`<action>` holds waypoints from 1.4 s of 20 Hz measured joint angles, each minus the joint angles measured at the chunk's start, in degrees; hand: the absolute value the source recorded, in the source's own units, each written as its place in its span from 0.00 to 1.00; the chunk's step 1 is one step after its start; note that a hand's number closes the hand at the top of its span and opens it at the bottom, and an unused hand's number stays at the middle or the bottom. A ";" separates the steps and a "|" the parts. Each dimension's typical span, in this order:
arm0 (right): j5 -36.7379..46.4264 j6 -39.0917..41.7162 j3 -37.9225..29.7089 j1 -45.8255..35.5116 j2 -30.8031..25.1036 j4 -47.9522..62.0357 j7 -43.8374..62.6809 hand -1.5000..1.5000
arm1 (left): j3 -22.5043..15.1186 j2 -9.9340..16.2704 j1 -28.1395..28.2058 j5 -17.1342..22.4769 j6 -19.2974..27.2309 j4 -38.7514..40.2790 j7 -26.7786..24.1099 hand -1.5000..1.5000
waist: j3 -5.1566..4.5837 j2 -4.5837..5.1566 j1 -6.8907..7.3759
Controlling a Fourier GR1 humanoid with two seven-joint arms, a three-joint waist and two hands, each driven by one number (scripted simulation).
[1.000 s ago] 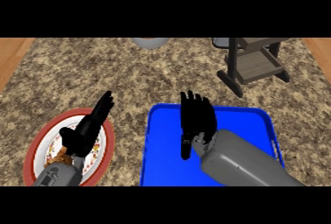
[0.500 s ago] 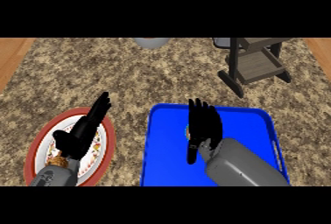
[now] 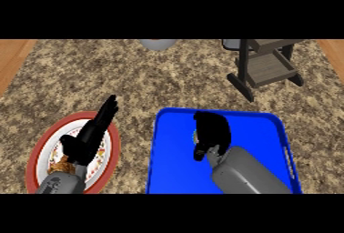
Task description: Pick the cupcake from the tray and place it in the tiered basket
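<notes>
One granite-patterned counter fills nearly everything, speckled brown and tan, with a strip of wood showing at each far side. On it, from biggest down: one blue tray, rectangular with a raised rim, sitting low and right of centre. Then one tiered basket, dark-framed with wooden shelves, standing at the upper right, its near foot just behind the tray's far edge. Then one round plate with a red rim and a pale patterned middle, at the lower left, just beside the tray. At the top edge there is one grey rounded thing, cut off so I cannot say what it is.

Two grey forearms come up from the bottom. The right hand is over the tray, its fingers bent downward and bunched over a spot near the tray's upper left part. The cupcake is on the tray under that hand; only a pale sliver peeks out at the hand's left edge, and I cannot tell whether the fingers actually have hold of it.

The left hand rests over the plate with fingers straight, pointing up and a little right, holding nothing. A small brown bit of food shows on the plate beside the left wrist.
</notes>
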 measured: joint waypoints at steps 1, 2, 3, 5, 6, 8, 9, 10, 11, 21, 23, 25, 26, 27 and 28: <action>0.87 -0.46 -0.66 -0.01 -0.03 0.33 -1.58 1.00 | 0.21 -0.22 -0.28 -0.31 -0.01 -0.22 0.40 0.50 | 0.00 0.01 0.01; 2.00 -0.94 -0.85 0.23 0.40 0.40 -2.32 1.00 | 0.80 -0.09 -0.03 -0.30 -0.97 0.76 -0.72 0.50 | 0.00 0.02 -0.01; 3.18 -1.69 -1.13 0.26 1.06 1.20 -3.16 1.00 | 1.47 0.25 -0.15 0.02 -1.77 0.57 -0.24 0.50 | -0.01 0.02 0.03; 5.64 -2.55 -1.58 1.24 1.78 1.40 -4.50 1.00 | 2.19 -0.14 0.06 -0.35 -2.05 -0.10 0.47 0.50 | -0.03 -0.05 0.03; 6.53 -2.51 -1.91 1.88 1.90 0.71 -4.73 1.00 | 2.80 -0.63 -1.10 -0.55 -2.55 1.30 0.21 0.50 | -0.03 -0.05 -0.05; 8.54 -2.00 -2.59 2.07 3.37 0.40 -4.85 1.00 | 3.08 -1.33 -0.78 -1.46 -2.74 0.84 0.65 0.50 | -0.04 -0.06 -0.04; 9.45 -2.12 -3.29 1.94 4.21 1.42 -5.64 1.00 | 3.33 -1.49 -0.37 -1.92 -2.92 0.46 0.78 0.50 | -0.04 -0.05 0.00; 10.13 -1.63 -4.07 1.92 4.56 1.23 -6.09 1.00 | 3.35 -2.08 -0.16 -2.46 -2.96 0.44 0.81 0.50 | -0.02 -0.03 0.00; 11.31 -1.74 -4.14 2.38 5.17 1.45 -6.33 1.00 | 3.51 -2.33 0.40 -3.03 -2.90 0.01 0.66 0.50 | -0.02 -0.03 0.01; 15.16 4.33 -22.86 0.94 -8.73 0.78 5.44 1.00 | 6.37 -1.37 3.23 -2.84 -1.79 0.24 0.91 0.50 | -0.78 -2.09 -5.96; 16.20 5.47 -26.60 -1.37 -12.51 0.37 6.36 1.00 | 6.64 -1.13 3.55 -2.77 -1.72 0.20 1.04 0.50 | -0.87 -2.45 -6.20; 16.69 6.54 -30.41 -5.09 -15.15 -0.96 7.09 1.00 | 6.65 -0.99 3.75 -2.77 -1.85 0.15 1.03 0.50 | -0.86 -2.63 -5.81; 16.81 7.13 -32.20 -7.15 -16.19 -1.74 7.37 1.00 | 6.59 -1.11 3.53 -2.72 -1.88 0.16 1.19 0.50 | -0.84 -2.61 -5.62; 16.85 7.61 -34.13 -9.77 -17.07 -2.47 7.56 1.00 | 6.38 -1.24 3.36 -2.87 -1.85 0.08 1.25 0.50 | -0.80 -2.60 -5.20; 17.33 7.99 -35.59 -12.53 -17.74 -3.24 7.90 1.00 | 6.14 -1.32 3.29 -2.86 -2.16 0.03 1.16 0.50 | -0.78 -2.50 -4.57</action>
